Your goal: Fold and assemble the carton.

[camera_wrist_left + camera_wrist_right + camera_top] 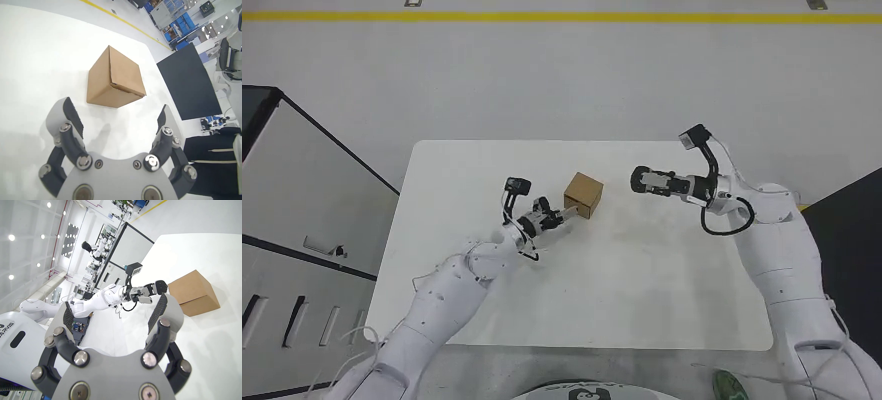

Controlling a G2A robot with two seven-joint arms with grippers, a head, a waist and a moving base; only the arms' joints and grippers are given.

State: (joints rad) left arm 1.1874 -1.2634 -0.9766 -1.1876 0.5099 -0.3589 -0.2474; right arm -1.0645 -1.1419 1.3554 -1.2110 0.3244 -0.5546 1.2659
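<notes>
Spreading across most of the top view, the white bench [642, 290] has a smooth matt top and rounded corners. Its near half lies bare, and open surface also runs along its far edge. A grey cabinet [302, 200] with dark framing stands close against the bench's left edge. A flat dark panel [862, 210] lies past the right edge.

The carton [583, 194] sits on the bench's far half, near the middle and well in from every edge. It is turned at an angle to the bench's sides. It is a plain brown cube of corrugated cardboard, with closed faces and sharp creases. In the left wrist view a raw fluted edge shows along one seam where two panels meet.

The left arm reaches in low from the near left corner, with its forearm slanting over the bench. The left gripper [564, 215] points at the carton's near left side and sits just beside it. Its fingers are spread wide with nothing between them, and a strip of bench shows between the fingertips and the cardboard.

The right arm bends in from the right edge, with its wrist level. The right gripper [638, 181] faces the carton's right side but stays apart from it. It too is spread wide and holds nothing, and its ribbed black pads [159, 308] face each other.
</notes>
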